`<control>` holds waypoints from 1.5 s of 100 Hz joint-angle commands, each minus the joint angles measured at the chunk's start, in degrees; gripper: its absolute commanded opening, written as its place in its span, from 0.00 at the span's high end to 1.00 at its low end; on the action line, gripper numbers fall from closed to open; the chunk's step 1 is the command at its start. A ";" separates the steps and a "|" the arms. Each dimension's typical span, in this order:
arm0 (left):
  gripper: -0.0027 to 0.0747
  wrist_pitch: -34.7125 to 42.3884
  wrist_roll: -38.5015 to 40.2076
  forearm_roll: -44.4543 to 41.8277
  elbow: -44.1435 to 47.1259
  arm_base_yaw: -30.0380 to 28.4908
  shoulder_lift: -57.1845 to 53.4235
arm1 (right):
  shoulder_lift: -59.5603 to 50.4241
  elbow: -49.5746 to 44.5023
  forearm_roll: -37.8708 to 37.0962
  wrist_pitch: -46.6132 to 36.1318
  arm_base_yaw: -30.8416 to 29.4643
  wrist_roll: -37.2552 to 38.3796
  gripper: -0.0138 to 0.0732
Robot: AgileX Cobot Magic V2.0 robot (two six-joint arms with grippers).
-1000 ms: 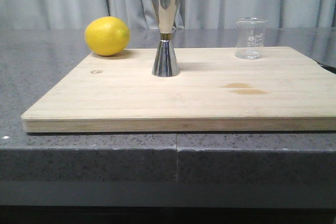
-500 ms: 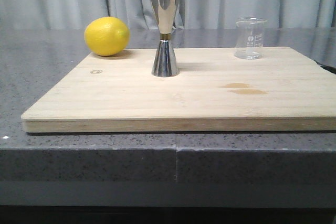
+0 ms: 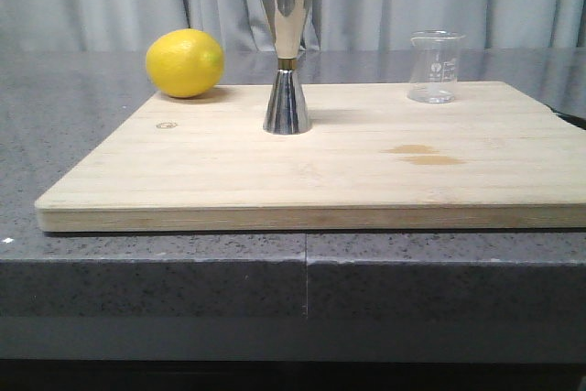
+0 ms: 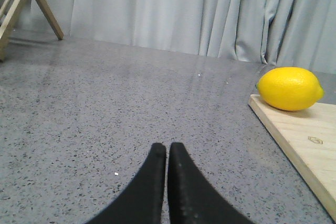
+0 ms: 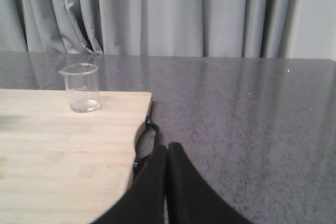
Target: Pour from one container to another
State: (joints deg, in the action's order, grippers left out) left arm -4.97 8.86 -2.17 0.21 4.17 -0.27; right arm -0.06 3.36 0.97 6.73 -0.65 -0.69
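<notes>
Slight leftward drift of front view since a second ago, nothing handled: beaker (image 3: 434, 67) upper right, jigger (image 3: 287, 54) centre; left gripper (image 4: 167, 153), right gripper (image 5: 166, 156) closed, empty

Right gripper (image 5: 166, 153) fingers pressed together over grey countertop (image 5: 247, 108), just off the wooden board (image 5: 63, 145) edge. Clear beaker (image 5: 81, 88) upright near board's far corner.
</notes>
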 commanded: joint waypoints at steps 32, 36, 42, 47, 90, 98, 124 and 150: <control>0.99 4.17 0.06 0.51 1.23 -0.20 -1.36 | -0.58 -5.40 -6.35 -7.13 -0.26 8.60 0.92; 0.99 4.17 0.06 0.51 1.23 -0.20 -1.36 | -0.71 -5.40 -6.35 -7.23 -0.26 8.60 0.92; 0.99 4.17 0.06 0.51 1.23 -0.20 -1.36 | -0.80 -5.40 -5.98 -7.23 -0.26 8.60 0.92; 0.99 4.17 0.06 0.51 1.23 -0.20 -1.36 | -0.80 -5.40 -5.74 -7.23 -0.26 8.60 0.92; 0.99 4.17 0.06 0.51 1.23 -0.20 -1.36 | -1.69 -5.40 -5.74 -7.52 -0.26 8.60 0.92; 0.99 4.17 0.06 0.51 1.23 -0.20 -1.36 | -1.69 -5.40 -5.74 -7.52 -0.26 8.60 0.92; 0.99 4.17 0.06 0.51 1.23 -0.20 -1.36 | -1.69 -5.40 -5.74 -7.52 -0.26 8.60 0.92; 0.99 4.17 0.06 0.51 1.23 -0.20 -1.36 | -1.69 -5.40 -5.74 -7.52 -0.26 8.60 0.92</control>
State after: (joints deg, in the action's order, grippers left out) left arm -4.97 8.86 -2.17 0.21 4.17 -0.27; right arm -0.55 -0.57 -4.60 3.99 -0.65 7.78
